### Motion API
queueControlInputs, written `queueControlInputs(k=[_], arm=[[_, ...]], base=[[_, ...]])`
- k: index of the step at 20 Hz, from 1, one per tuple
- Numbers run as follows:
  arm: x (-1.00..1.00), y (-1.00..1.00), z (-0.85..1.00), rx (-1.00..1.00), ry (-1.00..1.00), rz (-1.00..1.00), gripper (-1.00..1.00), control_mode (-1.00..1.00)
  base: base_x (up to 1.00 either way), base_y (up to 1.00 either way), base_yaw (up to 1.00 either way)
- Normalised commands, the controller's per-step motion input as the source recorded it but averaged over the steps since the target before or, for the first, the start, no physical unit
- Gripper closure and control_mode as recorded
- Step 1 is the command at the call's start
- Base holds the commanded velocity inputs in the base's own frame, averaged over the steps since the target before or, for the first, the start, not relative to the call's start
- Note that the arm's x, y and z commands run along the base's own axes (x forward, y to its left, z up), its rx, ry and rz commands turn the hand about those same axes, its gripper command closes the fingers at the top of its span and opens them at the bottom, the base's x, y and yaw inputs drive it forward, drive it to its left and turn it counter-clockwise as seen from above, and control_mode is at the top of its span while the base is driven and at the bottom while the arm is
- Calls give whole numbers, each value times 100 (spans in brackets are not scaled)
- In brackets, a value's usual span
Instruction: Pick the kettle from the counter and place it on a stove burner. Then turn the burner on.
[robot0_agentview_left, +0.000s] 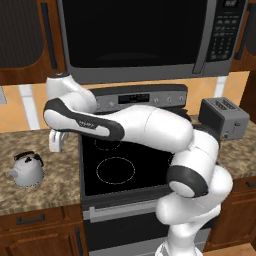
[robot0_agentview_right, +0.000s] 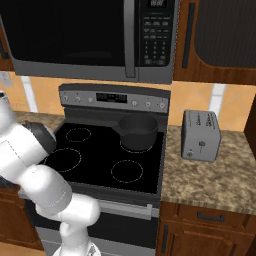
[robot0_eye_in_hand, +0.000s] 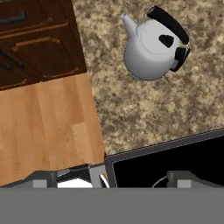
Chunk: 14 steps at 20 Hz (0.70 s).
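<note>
The kettle (robot0_agentview_left: 27, 169), small and silver-grey with a dark arched handle, stands upright on the granite counter (robot0_agentview_left: 55, 182) left of the stove. From the hand view the kettle (robot0_eye_in_hand: 153, 48) lies ahead with its spout pointing toward the counter's front edge. My gripper (robot0_agentview_left: 56, 141) hangs above the counter near the cooktop's left edge, up and to the right of the kettle and apart from it. The gripper (robot0_eye_in_hand: 111, 179) is open with nothing between its fingertips (robot0_eye_in_hand: 43, 178). The stove burner (robot0_agentview_left: 116, 170), the widest dotted ring (robot0_agentview_right: 64, 159), is bare at the cooktop's front left.
A dark pot (robot0_agentview_right: 137, 132) sits on the back right ring. A toaster (robot0_agentview_left: 223, 117) stands on the counter right of the stove. A microwave (robot0_agentview_left: 145, 35) hangs overhead. Stove knobs (robot0_agentview_right: 147, 104) line the back panel. Cabinet drawers (robot0_eye_in_hand: 35, 39) and wooden floor (robot0_eye_in_hand: 43, 122) lie beyond the counter's front edge.
</note>
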Motion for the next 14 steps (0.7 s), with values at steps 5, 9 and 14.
queueControlInputs(k=[5, 9, 14], arm=[[1, 36, -42, -3, -1, 25, -100, -100], [18, 14, -19, 0, 0, 24, -100, -100], [25, 10, -14, 1, 0, 23, -100, -100]], base=[[0, 0, 0], [0, 0, 0], [0, 0, 0]])
